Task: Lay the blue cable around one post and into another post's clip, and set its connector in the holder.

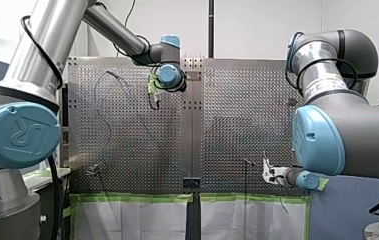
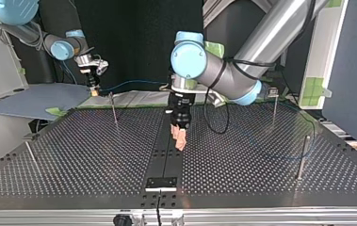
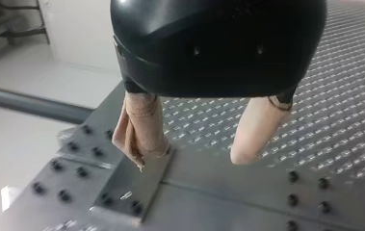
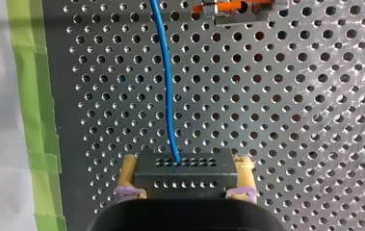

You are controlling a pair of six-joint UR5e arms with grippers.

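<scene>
In the right wrist view my right gripper [image 4: 186, 162] is shut with its yellow pads on a black connector block [image 4: 182, 182]. The blue cable [image 4: 164, 82] leaves the block and runs ahead over the perforated plate, past a post's orange clip [image 4: 228, 7]. In the top view this gripper [image 2: 93, 89] hangs at the far left edge of the table, and the blue cable [image 2: 133, 84] trails from it. My left gripper [image 2: 180, 137] hovers over the table's middle seam, its beige-padded fingers [image 3: 141, 132] open with nothing between them. The black holder [image 2: 162, 182] sits at the near edge.
Thin upright posts stand on the perforated table [image 2: 82, 155]: one by my right gripper [image 2: 114, 109], two at the top view's right [image 2: 274, 106] [image 2: 303, 157], one at its left [image 2: 30, 156]. Green tape [image 4: 31, 96] lines the plate's edge.
</scene>
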